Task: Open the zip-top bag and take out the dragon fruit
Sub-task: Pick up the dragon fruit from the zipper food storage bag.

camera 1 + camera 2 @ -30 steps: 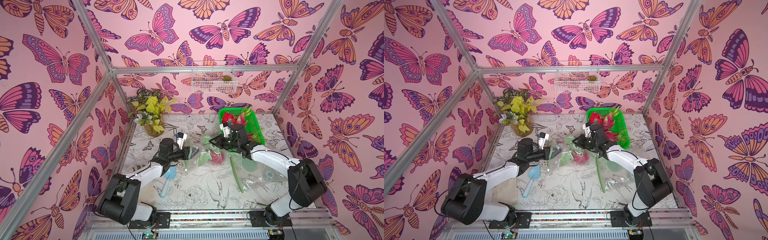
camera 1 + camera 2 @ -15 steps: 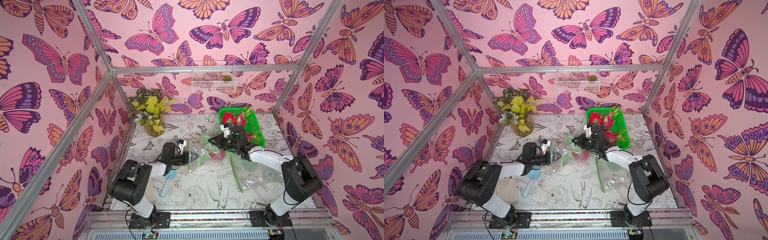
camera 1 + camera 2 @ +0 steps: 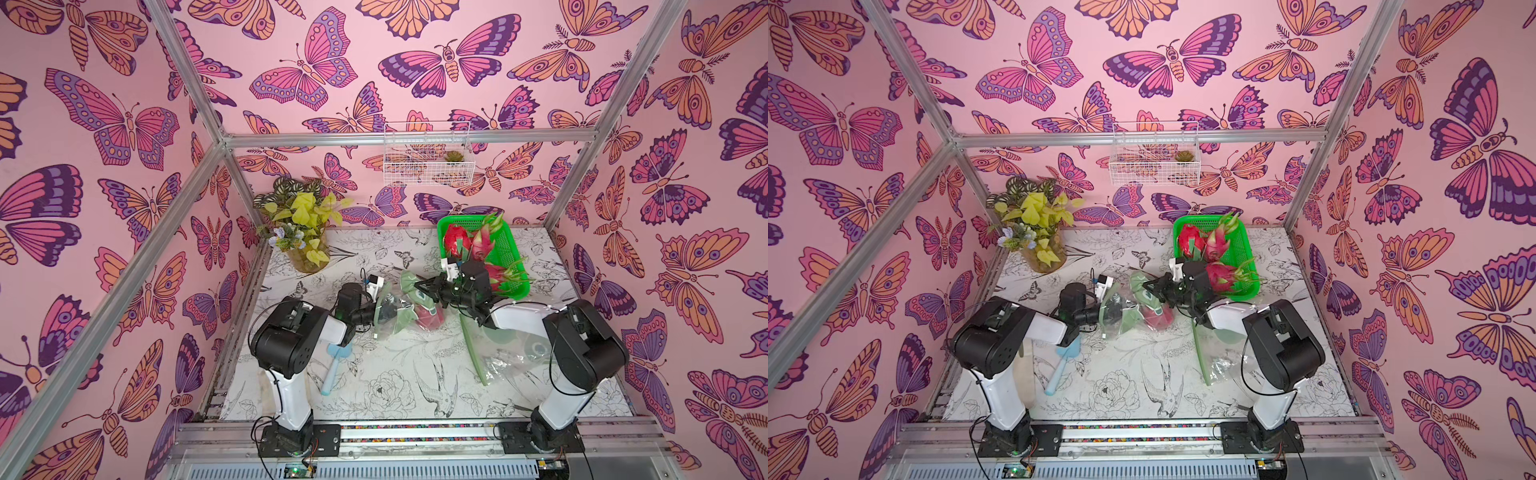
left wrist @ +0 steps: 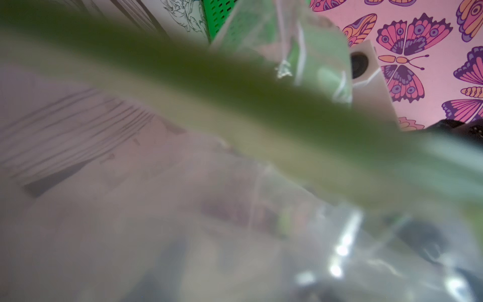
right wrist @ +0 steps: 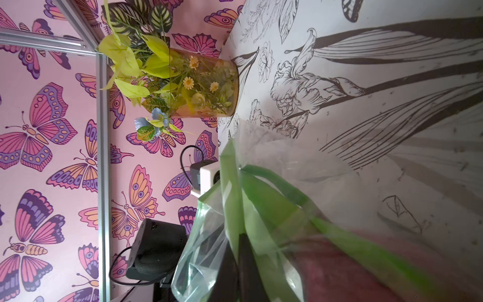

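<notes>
In both top views a clear zip-top bag (image 3: 395, 330) (image 3: 1126, 328) with a green zip band lies mid-table. One magenta dragon fruit (image 3: 428, 320) (image 3: 1158, 318) shows inside it. My right gripper (image 3: 422, 286) (image 3: 1148, 286) is shut on the bag's green top edge and holds it up. In the right wrist view its dark fingers (image 5: 241, 261) pinch the green band, with the dragon fruit (image 5: 339, 266) just behind the plastic. My left gripper (image 3: 388, 311) (image 3: 1113, 309) sits in the bag's mouth, dim behind the film. The left wrist view shows mostly blurred plastic (image 4: 235, 235) and a green band.
A green basket (image 3: 505, 249) at the back right holds three more dragon fruits. A second, flat clear bag (image 3: 515, 357) lies under the right arm. A blue spatula (image 3: 332, 370) lies front left. A vase of leaves (image 3: 307, 257) stands back left, and a wire basket (image 3: 428, 162) hangs on the back wall.
My left arm has folded back and its gripper has sunk lower, still in the bag's mouth. The right gripper has kept its hold on the bag's top.
</notes>
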{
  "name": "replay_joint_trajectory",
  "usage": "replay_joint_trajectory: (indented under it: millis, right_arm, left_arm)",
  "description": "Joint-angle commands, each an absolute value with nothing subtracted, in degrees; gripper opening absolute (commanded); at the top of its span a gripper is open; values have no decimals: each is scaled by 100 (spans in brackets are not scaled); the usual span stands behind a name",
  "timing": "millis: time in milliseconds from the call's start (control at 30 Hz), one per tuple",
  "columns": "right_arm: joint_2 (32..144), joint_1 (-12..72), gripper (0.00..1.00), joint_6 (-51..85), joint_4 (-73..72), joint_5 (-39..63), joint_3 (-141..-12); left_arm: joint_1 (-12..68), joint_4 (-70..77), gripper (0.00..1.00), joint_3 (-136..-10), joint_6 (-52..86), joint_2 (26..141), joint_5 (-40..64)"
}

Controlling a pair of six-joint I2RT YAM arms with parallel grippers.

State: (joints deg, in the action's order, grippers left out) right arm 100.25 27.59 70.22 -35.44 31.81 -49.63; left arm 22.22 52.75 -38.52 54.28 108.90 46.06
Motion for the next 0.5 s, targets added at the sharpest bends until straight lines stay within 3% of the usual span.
replay_joint_trajectory:
  millis: [0,467]
  right_arm:
    - [10161,2733,0,7380,-4254,3216,-4937]
    - [10235,2773,0,7462,-4438,3103,-4791]
  left_arm:
    - [2302,5662,57,-3980,5558,11056,4667]
    - [2601,6273,62,-4204,5876,11385,4833]
